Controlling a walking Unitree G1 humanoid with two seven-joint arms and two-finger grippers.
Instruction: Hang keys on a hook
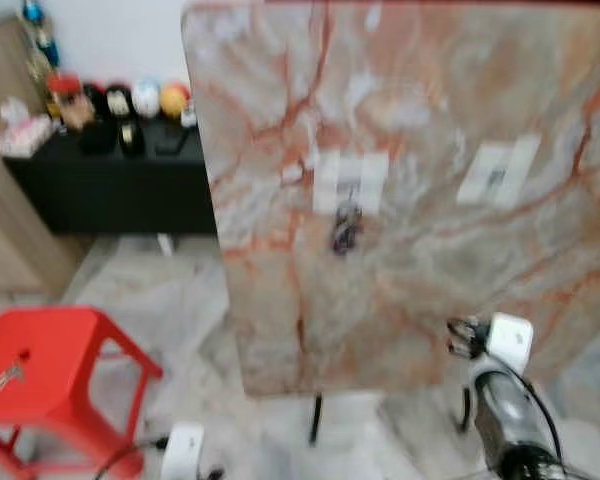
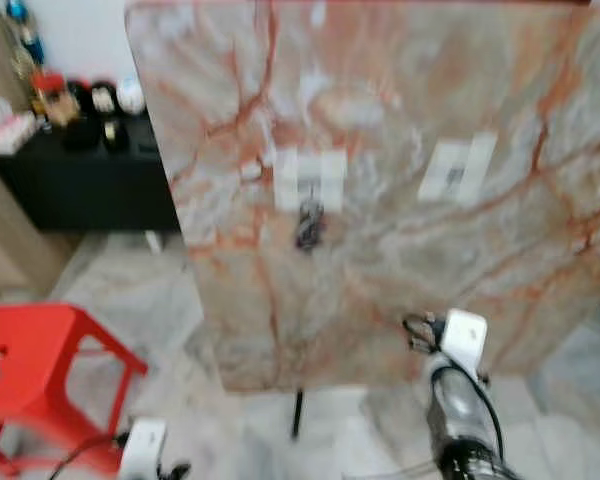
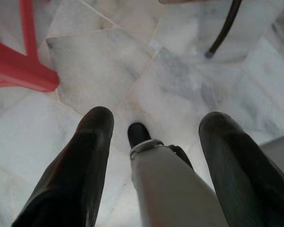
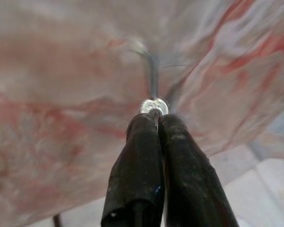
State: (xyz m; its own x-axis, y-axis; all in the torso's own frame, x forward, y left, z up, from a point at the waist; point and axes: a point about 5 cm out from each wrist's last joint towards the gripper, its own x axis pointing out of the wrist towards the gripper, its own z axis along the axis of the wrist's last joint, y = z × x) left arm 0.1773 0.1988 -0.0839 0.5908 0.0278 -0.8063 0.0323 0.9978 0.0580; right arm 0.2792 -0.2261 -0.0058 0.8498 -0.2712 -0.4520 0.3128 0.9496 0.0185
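From the left eye I had a tall marbled board (image 1: pixel 410 190) standing on the floor (image 1: pixel 150 290), and I'll place everything by that board. Two of the three pale hook plates stuck to its face were in view: one near the middle (image 1: pixel 350 182) with a dark bunch of keys (image 1: pixel 346 232) hanging just under it, and a second plate (image 1: pixel 498 170) well to the right that looked bare. The right arm (image 1: pixel 505 400) reached up near the board's lower right edge. A red stool (image 1: pixel 40 375) stood on the floor to the left of the board, and a black desk (image 1: pixel 110 180) with small ornaments sat behind it against the wall.

The right eye gave me the same layout, blurred, plus the third plate at the right edge; nothing else there changed my reading.

The left wrist camera looked straight down at the marble floor below the board. The left claw (image 3: pixel 154 125) was spread wide and held nothing, with a red stool leg off to one side.

The right wrist camera faced the board at close range. The right claw (image 4: pixel 154 120) was clenched on a small shiny metal piece (image 4: pixel 154 105), with a thin wire curving from it toward the board; I judged it a key ring but could not be sure through the blur.

My judgement: one bunch hangs already, and the piece in the right claw is not yet on a hook.
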